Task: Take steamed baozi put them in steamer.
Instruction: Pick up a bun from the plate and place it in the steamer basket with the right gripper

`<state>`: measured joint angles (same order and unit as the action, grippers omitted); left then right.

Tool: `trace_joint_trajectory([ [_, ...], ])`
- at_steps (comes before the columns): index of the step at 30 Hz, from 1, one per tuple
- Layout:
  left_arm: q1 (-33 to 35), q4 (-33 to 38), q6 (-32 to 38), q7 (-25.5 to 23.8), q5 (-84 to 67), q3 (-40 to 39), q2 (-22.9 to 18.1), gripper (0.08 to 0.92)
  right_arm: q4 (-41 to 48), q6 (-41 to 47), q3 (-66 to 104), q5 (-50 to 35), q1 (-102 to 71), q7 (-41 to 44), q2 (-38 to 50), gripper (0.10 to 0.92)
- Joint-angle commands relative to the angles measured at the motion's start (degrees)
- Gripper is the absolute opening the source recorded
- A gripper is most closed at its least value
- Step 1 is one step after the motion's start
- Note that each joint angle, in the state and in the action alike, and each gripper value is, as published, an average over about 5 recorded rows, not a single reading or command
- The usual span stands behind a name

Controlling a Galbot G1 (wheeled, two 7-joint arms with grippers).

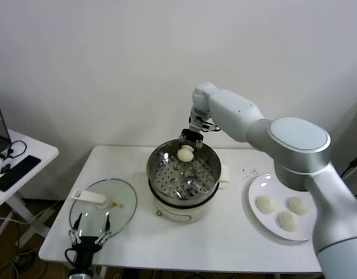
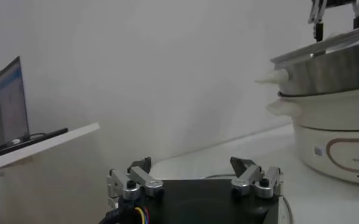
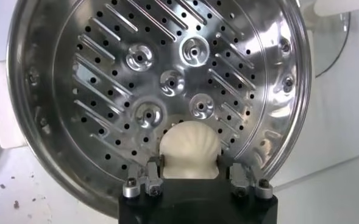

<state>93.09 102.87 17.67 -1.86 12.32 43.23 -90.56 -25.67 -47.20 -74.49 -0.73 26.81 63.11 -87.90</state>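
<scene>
Over the steamer (image 1: 166, 168), right gripper (image 1: 187, 152) fingers clasp a baozi (image 3: 189, 149).

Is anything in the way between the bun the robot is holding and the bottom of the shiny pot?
Nothing visible. The right gripper holds a baozi over the steamer, whose holed floor is bare beneath it. The glass lid lies off to the side, near the left gripper.

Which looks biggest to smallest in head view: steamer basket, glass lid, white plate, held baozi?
1. Steamer basket and glass lid: look alike across, lid sits nearer the camera, so unranked.
2. White plate: partly hidden by the right arm, looks slightly smaller.
3. Baozi in the right gripper: smallest.
</scene>
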Motion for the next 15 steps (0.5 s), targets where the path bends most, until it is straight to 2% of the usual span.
trace_joint_trajectory([
  [1,-0.1,-0.22,0.09,0.0,0.12,-0.05,0.09,0.823,1.42,-2.8,0.73,0.46,-0.57,0.29,-0.78,0.6],
  [10,-0.09,-0.29,0.17,-0.03,0.4,-0.03,0.09,0.823,1.91,-2.8,1.56,0.35,-0.64,0.79,-1.18,0.684],
  [15,-0.07,-0.18,0.18,-0.04,0.41,-0.02,0.07,0.823,1.79,-2.8,1.73,0.09,-0.26,1.29,-0.91,0.695],
])
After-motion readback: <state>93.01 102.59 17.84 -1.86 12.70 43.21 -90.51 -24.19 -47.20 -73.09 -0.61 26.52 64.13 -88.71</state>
